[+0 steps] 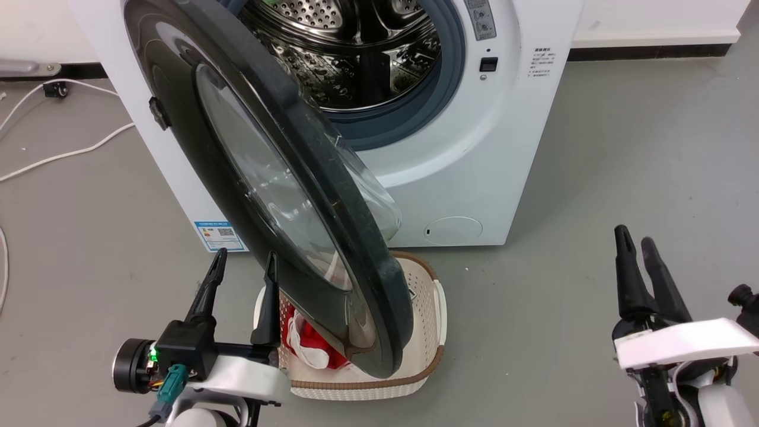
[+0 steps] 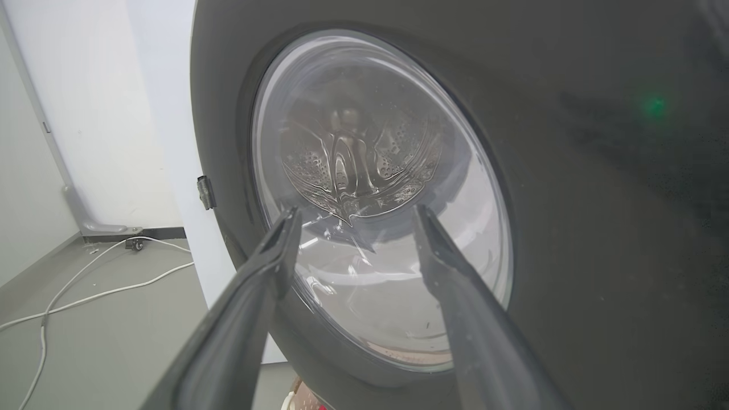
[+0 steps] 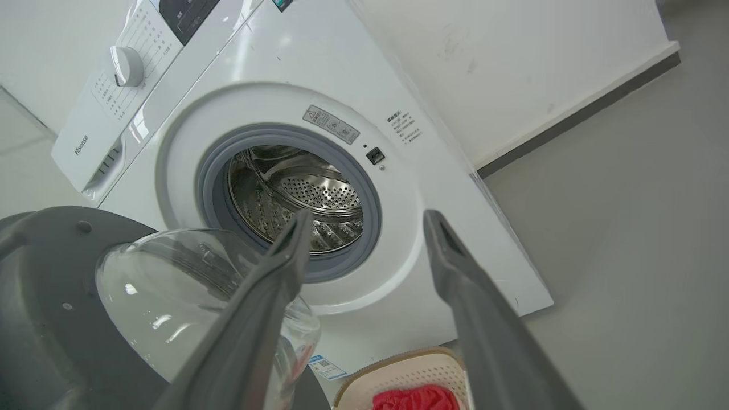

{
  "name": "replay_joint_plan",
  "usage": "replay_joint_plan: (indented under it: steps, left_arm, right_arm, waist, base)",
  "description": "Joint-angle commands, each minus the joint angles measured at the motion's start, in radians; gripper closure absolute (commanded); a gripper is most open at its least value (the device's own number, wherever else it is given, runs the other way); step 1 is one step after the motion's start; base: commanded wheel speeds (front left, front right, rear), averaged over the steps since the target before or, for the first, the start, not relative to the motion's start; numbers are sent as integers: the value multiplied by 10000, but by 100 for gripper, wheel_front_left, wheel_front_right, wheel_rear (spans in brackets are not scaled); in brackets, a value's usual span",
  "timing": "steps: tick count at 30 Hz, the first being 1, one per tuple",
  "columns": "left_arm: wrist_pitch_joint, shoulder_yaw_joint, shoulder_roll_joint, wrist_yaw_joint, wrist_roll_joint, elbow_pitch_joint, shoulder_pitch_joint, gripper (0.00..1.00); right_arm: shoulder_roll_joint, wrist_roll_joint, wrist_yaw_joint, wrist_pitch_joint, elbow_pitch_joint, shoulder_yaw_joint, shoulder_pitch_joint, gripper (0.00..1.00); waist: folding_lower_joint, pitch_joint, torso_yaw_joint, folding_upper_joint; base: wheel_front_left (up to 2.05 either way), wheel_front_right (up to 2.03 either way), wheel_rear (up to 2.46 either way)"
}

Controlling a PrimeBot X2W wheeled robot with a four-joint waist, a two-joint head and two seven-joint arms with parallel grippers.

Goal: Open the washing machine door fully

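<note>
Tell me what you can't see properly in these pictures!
- Basket contents: in the head view the washing machine door covers most of them; some red cloth peeks out.
- Washing machine top: cut off by the head view's upper edge.
- Blue label: print too small to read.
- Left gripper touching the door or not: cannot tell from the head or left wrist view.

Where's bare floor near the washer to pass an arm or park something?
Bare floor: right of the washing machine, up to the right claw. Left floor is open but crossed by white cables. Crowded: below the door, basket underneath, left claw alongside.
</note>
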State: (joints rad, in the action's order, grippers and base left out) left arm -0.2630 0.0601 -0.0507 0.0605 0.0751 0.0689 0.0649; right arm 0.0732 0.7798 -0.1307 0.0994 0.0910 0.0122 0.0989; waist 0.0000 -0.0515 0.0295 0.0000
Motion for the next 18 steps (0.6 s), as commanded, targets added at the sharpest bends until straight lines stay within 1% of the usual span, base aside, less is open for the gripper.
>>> replay_joint_plan:
  steps: [1,4,5,6,7,9,10,11,14,16,18]
  left_arm:
    - [-26,14,8,-18,36,17,0,0]
    - [-26,9,8,-56,51,-11,0,0]
    - [-26,11,8,-62,47,-27,-6,0]
    - [-26,7,6,-76,40,-40,-15,0]
    - [-26,0,8,-90,30,-48,-30,0]
    - [-26,-8,8,-87,4,-54,-59,0]
    - [-26,-3,6,-81,-9,-45,-62,0]
    - [-26,-9,6,-74,-19,-40,-60,0]
    - [-26,-18,6,-71,-42,-5,-81,0]
    - [-26,-10,6,-67,-49,16,-90,0]
    - [-26,3,8,-60,-51,29,-101,0]
  right_arm:
    - [-53,-307,0,154,-121,-40,-67,0]
    - [-60,-2151,1,697,-425,-122,-92,0]
    - [-108,-2507,1,810,-545,-179,-95,0]
    - [-120,-3244,1,944,-667,-214,-99,0]
    - [-142,-3616,1,1012,-782,-281,-103,0]
    - [-162,-4777,1,1133,-1009,-391,-160,0]
    - [-181,-5041,3,1148,-1074,-442,-250,0]
    - [-200,-5577,3,1181,-1132,-485,-336,0]
    - [-224,-6405,3,1240,-1068,-517,-552,0]
    - [-237,-6705,3,1264,-876,-436,-722,0]
    - [-241,-6749,3,1309,-634,-400,-851,0]
  waist:
    - [0,4,-12,0]
    - [0,2,-23,0]
    - [0,2,-24,0]
    - [0,0,-19,0]
    - [0,10,-10,0]
    - [0,33,-2,0]
    - [0,45,-5,0]
    - [0,57,-7,0]
    - [0,116,-15,0]
    - [0,151,-30,0]
    - [0,183,-37,0]
  base:
    - [0,0,0]
    - [0,0,0]
    - [0,0,0]
    - [0,0,0]
    - [0,0,0]
    - [0,0,0]
    - [0,0,0]
    - [0,0,0]
    - [0,0,0]
    - [0,0,0]
    - [0,0,0]
